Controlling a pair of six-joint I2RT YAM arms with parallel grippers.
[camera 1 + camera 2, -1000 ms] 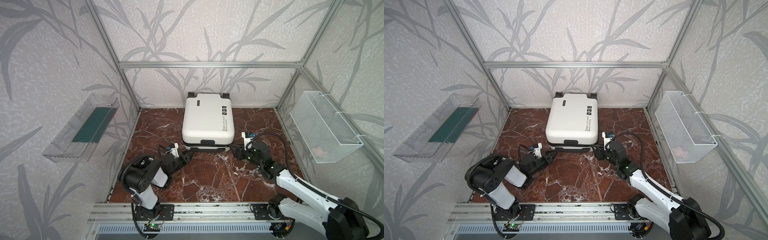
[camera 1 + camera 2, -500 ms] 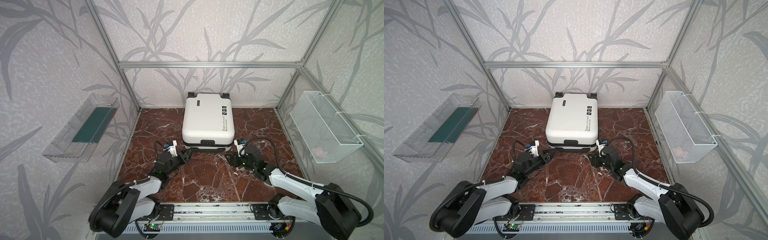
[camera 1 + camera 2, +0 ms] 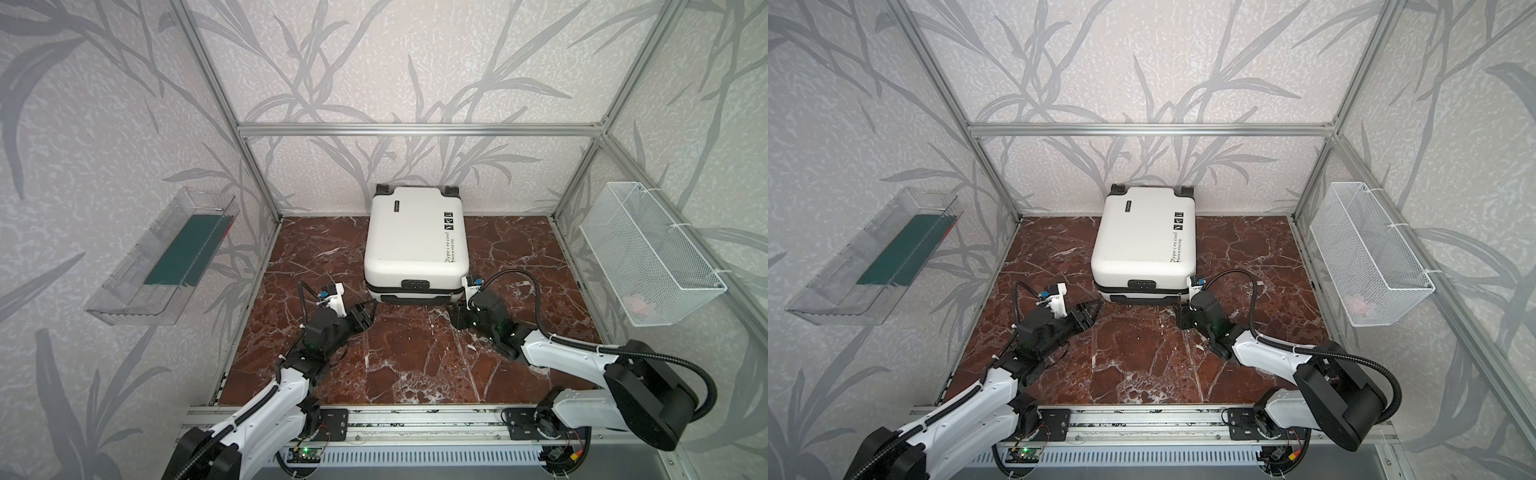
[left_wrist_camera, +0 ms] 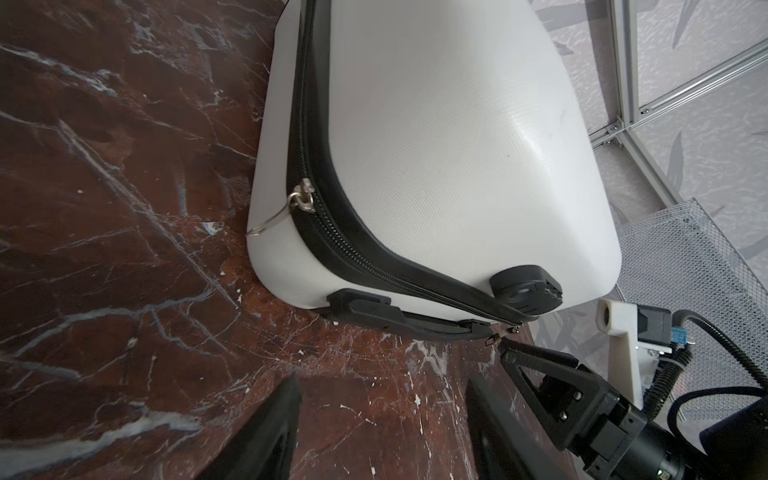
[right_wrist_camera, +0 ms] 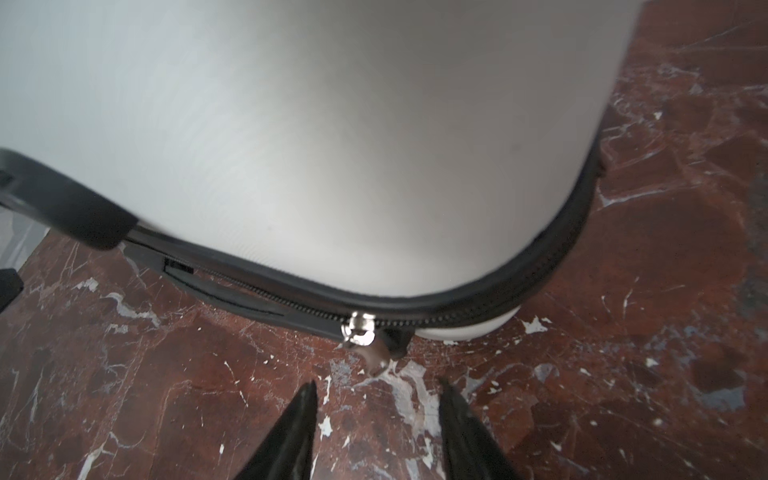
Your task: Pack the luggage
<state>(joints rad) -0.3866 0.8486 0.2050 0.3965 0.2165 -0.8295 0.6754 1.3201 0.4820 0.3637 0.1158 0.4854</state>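
Observation:
The luggage (image 3: pixel 415 241) (image 3: pixel 1144 241) is a white hard-shell suitcase lying flat and closed at the back middle of the marble floor, its wheels toward the rear wall. My left gripper (image 3: pixel 366 315) (image 3: pixel 1093 309) (image 4: pixel 382 384) is open and empty, low over the floor just short of the near left corner. The black zipper band and a metal zipper pull (image 4: pixel 303 199) show on that corner of the luggage (image 4: pixel 436 145). My right gripper (image 3: pixel 457 315) (image 3: pixel 1183 316) (image 5: pixel 378 382) is open and empty at the near right corner, close in front of another zipper pull (image 5: pixel 359 328).
A clear plastic tray (image 3: pixel 162 257) holding a dark green item hangs on the left wall. A white wire mesh basket (image 3: pixel 648 253) with something pink inside hangs on the right wall. Aluminium frame posts ring the floor, and a mounting rail (image 3: pixel 415 424) runs along the front.
Both arms have changed their bend over the floor. The right gripper has shifted a little left and nearer, still at the suitcase's near right corner. The left gripper stays by the near left corner.

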